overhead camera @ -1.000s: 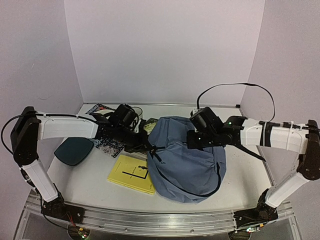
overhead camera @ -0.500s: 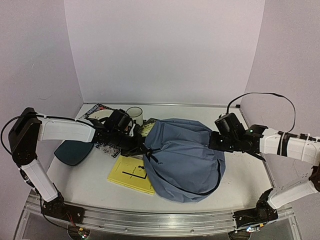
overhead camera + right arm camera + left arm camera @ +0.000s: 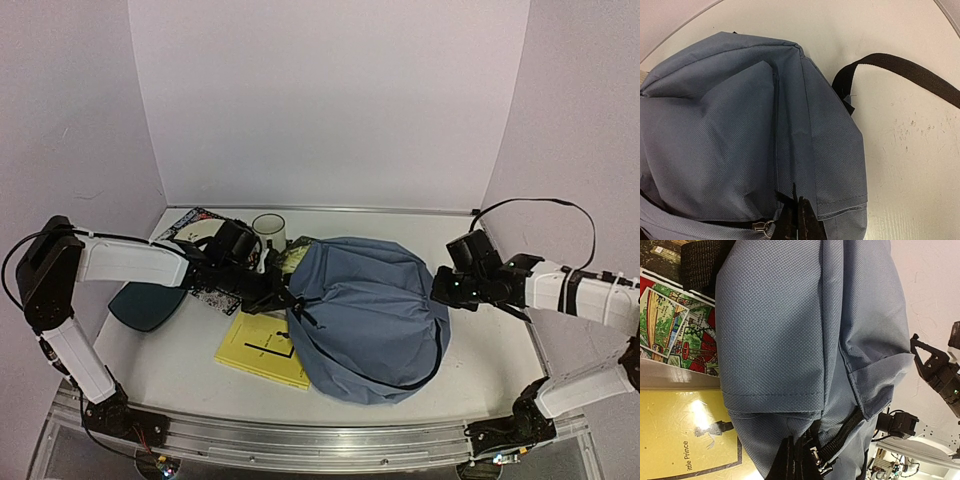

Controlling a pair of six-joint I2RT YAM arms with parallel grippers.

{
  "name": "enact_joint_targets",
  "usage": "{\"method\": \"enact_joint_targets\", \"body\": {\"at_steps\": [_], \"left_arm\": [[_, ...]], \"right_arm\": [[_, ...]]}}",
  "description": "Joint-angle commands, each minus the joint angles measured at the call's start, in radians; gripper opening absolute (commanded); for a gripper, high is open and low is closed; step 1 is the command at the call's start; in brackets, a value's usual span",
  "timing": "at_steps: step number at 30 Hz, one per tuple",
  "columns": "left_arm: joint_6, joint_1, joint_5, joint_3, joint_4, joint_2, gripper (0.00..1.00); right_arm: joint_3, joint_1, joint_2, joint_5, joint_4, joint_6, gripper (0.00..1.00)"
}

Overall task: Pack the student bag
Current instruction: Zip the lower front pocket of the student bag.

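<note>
Right claw [image 3: 438, 292] has pulled rightward, gripping student bag [image 3: 365, 315].

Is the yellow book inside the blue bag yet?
Out. The thin yellow paperback book lies flat on the white table beside the soft blue-grey fabric backpack.

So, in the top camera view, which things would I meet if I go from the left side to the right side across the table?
dark teal tray → yellow book → student bag → right gripper
</note>
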Motion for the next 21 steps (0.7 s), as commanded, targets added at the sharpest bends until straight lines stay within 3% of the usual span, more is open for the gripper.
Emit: {"method": "enact_joint_targets", "body": {"at_steps": [1,6,10,16,21], "left_arm": [[0.023,0.038,0.002,0.006,-0.038,-0.025,0.00],[0.018,0.031,0.070,0.091,0.033,-0.002,0.00],[-0.004,0.023,0.105,0.153,0.094,0.034,0.00],[-0.025,0.006,0.117,0.245,0.166,0.107,0.00],[-0.025,-0.002,0.136,0.294,0.183,0.168,0.00]], "right_arm": [[0.093,-0.035,0.046,0.068,-0.079,-0.072,0.00],[0.268,-0.035,0.142,0.067,-0.092,-0.199,0.00],[0.382,-0.036,0.190,-0.005,-0.134,-0.245,0.08],[0.431,-0.023,0.153,-0.235,-0.157,-0.279,0.40],[0.437,0.091,0.163,-0.336,-0.137,-0.284,0.51]]}}
